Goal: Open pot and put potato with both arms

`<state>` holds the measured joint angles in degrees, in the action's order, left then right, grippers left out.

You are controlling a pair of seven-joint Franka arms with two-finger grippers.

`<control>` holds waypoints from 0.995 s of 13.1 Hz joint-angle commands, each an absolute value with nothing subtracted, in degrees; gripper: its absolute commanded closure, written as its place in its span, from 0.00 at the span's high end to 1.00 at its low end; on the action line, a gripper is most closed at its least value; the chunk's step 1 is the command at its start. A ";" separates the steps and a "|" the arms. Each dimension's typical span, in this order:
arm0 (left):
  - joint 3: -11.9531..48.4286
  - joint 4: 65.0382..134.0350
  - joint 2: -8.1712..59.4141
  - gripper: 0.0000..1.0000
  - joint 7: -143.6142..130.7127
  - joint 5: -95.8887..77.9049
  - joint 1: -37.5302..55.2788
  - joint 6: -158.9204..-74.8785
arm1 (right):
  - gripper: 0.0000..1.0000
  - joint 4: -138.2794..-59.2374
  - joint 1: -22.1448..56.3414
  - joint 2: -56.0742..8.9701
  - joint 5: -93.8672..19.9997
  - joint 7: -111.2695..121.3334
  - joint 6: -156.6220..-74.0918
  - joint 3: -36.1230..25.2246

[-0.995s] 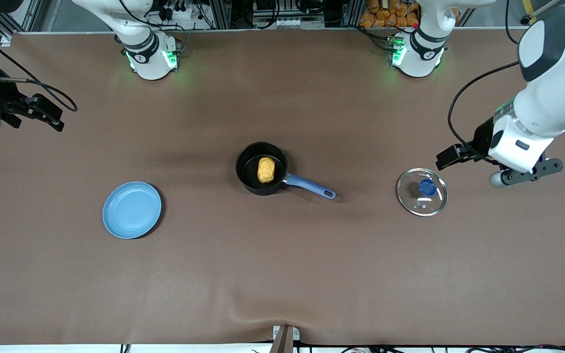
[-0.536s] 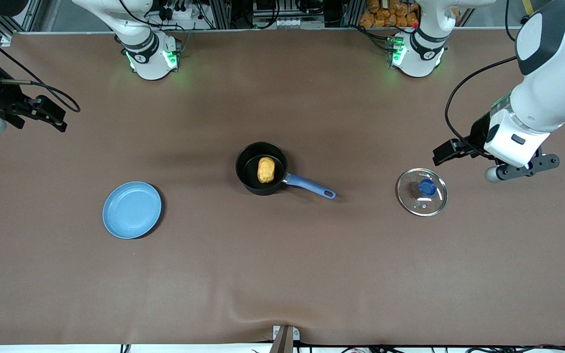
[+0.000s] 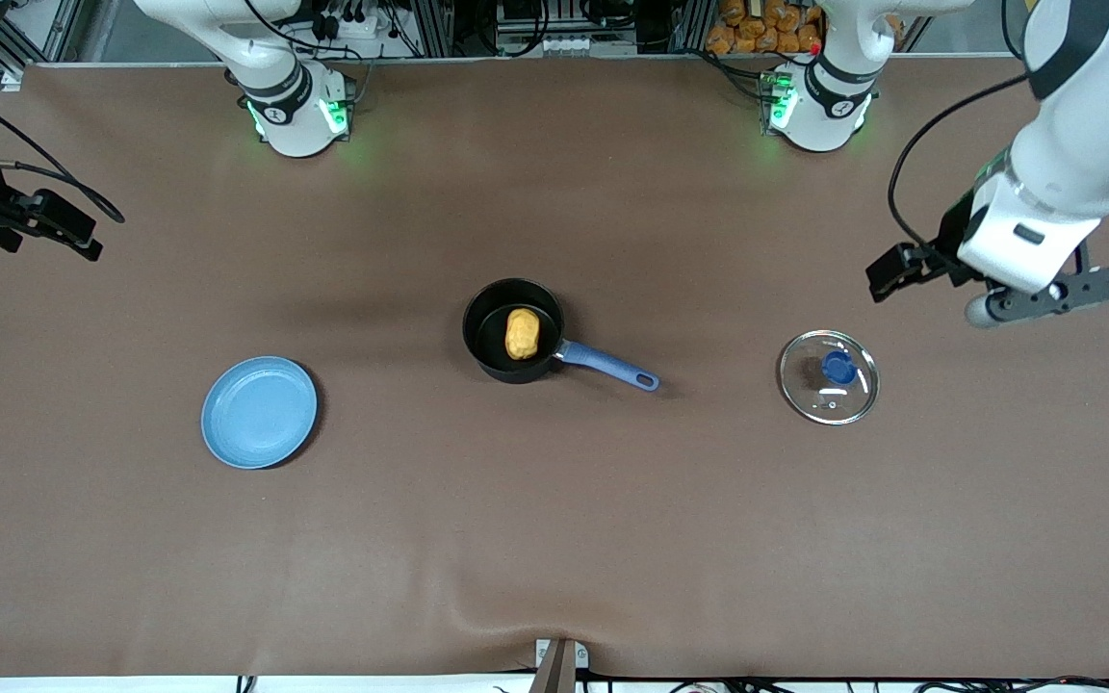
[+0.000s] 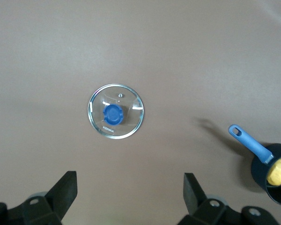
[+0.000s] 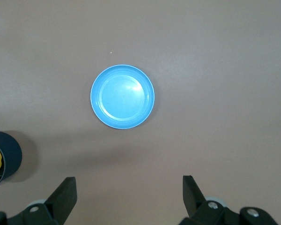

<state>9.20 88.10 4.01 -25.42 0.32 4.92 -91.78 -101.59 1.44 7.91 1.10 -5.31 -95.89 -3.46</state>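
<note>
So the pot (image 3: 513, 330) sits about mid-table, lid off, with the potato (image 3: 522, 333) lying inside it. Its blue handle (image 3: 606, 366) sticks out toward the left arm's end, angled a bit nearer the front camera. The glass lid (image 3: 828, 376) with the blue knob (image 3: 838, 367) lies flat on the table (image 3: 554, 539), well apart from the pot, down at the left arm's end. A light-blue plate (image 3: 259, 412) rests toward the right arm's end, a little nearer the front camera than the pot, nothing on it.

Left claw (image 4: 130, 194) hangs up in the air over the table near the lid, fingers spread wide, holding nothing. Right claw (image 5: 129, 196) is up over the table at its own end, near the plate, fingers also wide apart and empty. Neither one is touching anything.
</note>
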 commanded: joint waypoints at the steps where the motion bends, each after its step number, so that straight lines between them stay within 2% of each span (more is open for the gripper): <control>1: 9.67 85.00 3.34 1.00 -25.31 1.76 4.57 -87.98 | 1.00 -102.04 2.46 8.35 1.05 -5.01 -96.42 -4.31; 11: 8.97 85.96 -3.25 1.00 -19.88 1.58 4.22 -82.45 | 1.00 -98.44 3.08 8.17 1.49 -4.75 -94.67 -3.87; 13: 8.70 88.75 -5.61 1.00 -16.02 1.50 3.52 -82.18 | 1.00 -98.44 2.99 8.17 1.58 -4.66 -94.57 -3.87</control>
